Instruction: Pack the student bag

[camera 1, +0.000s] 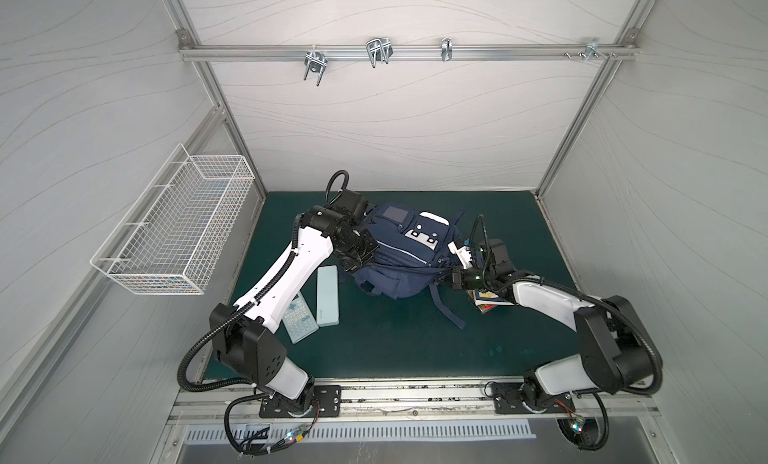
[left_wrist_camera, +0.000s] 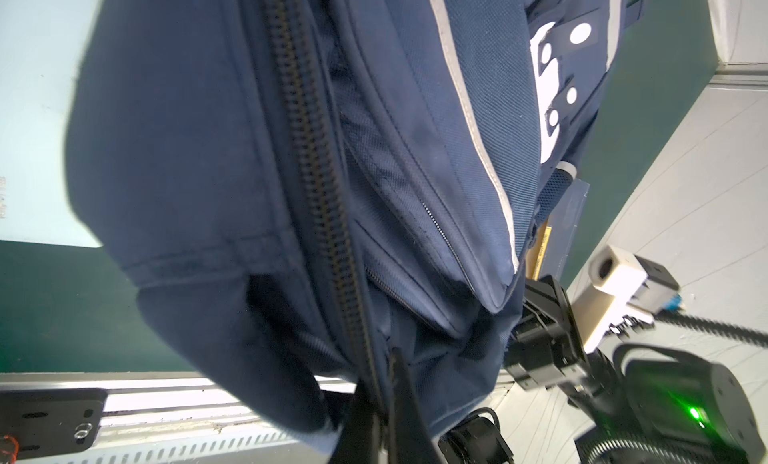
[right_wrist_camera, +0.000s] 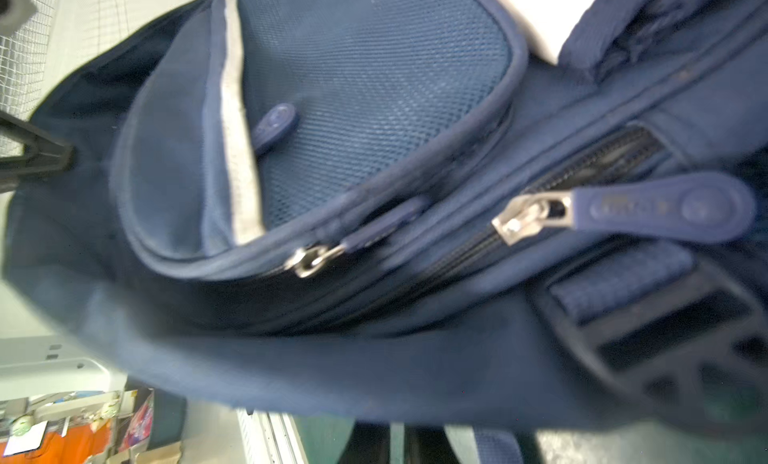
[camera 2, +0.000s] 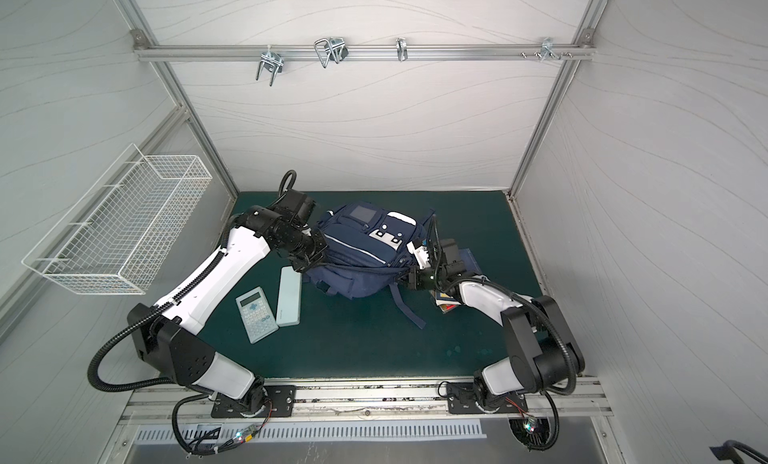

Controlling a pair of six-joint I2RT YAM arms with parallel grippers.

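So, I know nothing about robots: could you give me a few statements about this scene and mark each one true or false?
1. The left claw is shut on the student bag. True.
2. The student bag sits inside the wire basket. False: it lies on the green mat.
3. A calculator lies beside a pale blue case on the mat. True.
4. The wire basket stands on the mat. False: it hangs on the side wall, at the left of both top views, above the mat.
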